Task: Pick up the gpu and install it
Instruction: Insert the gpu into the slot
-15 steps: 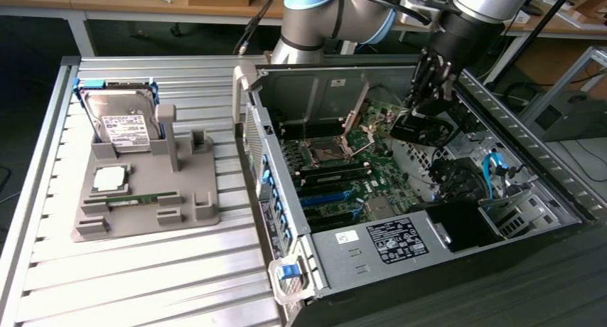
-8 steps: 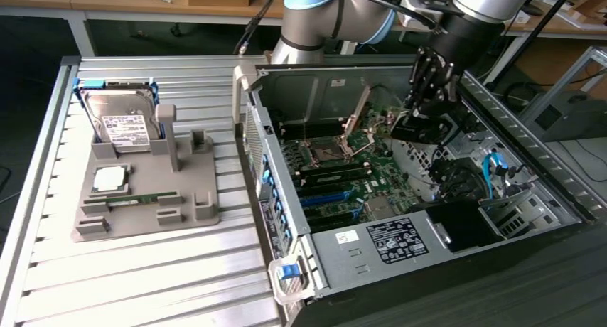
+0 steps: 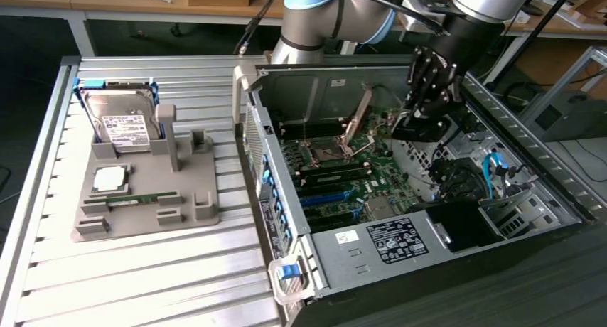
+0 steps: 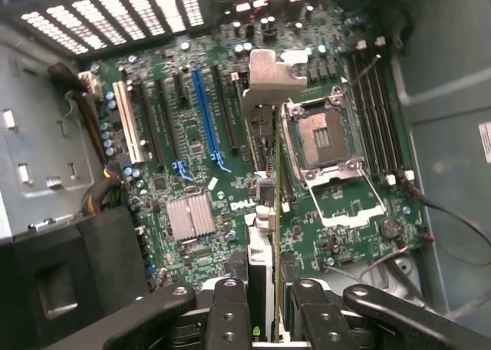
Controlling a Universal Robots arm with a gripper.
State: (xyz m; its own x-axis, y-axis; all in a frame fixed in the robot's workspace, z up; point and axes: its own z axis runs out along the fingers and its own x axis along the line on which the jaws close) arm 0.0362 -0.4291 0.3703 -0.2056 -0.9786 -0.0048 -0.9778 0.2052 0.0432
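The gpu (image 4: 262, 235) is seen edge-on as a thin dark card, its silvery end bracket (image 4: 268, 77) at the far end. It sits between the two fingers (image 4: 230, 312) of the end effector (image 4: 265, 304), which is clenched on its flat faces. The card hangs inside the open computer case (image 3: 379, 249) over the motherboard (image 4: 192, 173). In line of sight it falls between the blue expansion slot (image 4: 203, 108) and the open CPU socket (image 4: 322, 139). Whether its lower edge touches any slot I cannot tell.

I judge the card light and stiff but fragile. It should not flex in the grip, though its small soldered parts and contact edge would suffer from a knock or a skewed push. The flat faces near the edge away from the contacts look like the safe hold, as the grip now has it. With smooth faces, a thin card could pivot if it is pinched off-centre.

The wrist view gives the card's alignment with the slot rows and the finned heatsink (image 4: 190, 216) beside them. The exterior view gives the wider layout. The end effector (image 3: 422, 124) is lowered into the case, and the case stands on the slatted counter (image 3: 142, 284). Well apart, a grey fixture (image 3: 195, 192) carries the hard drive (image 3: 124, 124) and a green RAM stick (image 3: 133, 197).
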